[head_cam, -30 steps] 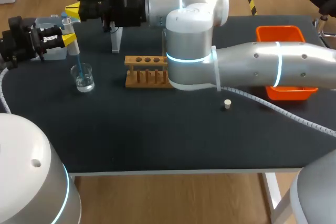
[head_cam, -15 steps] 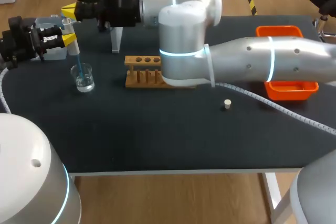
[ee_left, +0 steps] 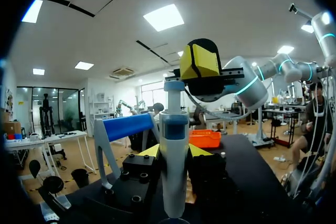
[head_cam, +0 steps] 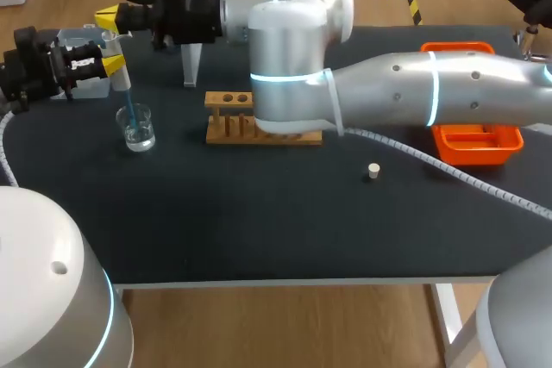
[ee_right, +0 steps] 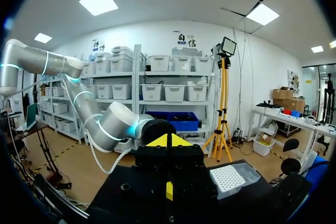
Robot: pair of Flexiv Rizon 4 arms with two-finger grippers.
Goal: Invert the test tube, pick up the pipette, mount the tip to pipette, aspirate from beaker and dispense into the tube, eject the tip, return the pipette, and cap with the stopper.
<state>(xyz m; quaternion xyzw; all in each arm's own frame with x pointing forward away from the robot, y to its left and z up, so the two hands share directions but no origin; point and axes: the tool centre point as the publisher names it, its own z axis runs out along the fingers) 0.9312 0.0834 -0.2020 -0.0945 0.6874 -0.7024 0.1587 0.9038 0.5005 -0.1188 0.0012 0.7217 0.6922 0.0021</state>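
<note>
Head view, left end effector (head_cam: 113, 65): closed on the pipette (head_cam: 122, 85), which I hold upright at the far left of the table (head_cam: 259, 221).
Head view, pipette tip (head_cam: 129, 112): blue, dipping into the beaker (head_cam: 138, 129), which stands on the table just under my left end effector.
Head view, right end effector (head_cam: 105, 17): my right arm comes in from the right and lies across the far side; the yellow tips sit just above the pipette's top.
Head view, rack (head_cam: 226, 118): wooden, mid-table, its right part hidden behind my right arm.
Head view, stopper (head_cam: 373, 171): lies alone on the table, between the rack and the orange tray (head_cam: 470, 151).
Left wrist view, pipette: upright between my yellow fingers (ee_left: 151, 151), both against it; the right end effector hangs close over its top, and I cannot tell whether they touch.
Right wrist view, right end effector: tips pressed together, nothing between them; the tip box (ee_right: 231, 178) lies ahead and to one side.
</note>
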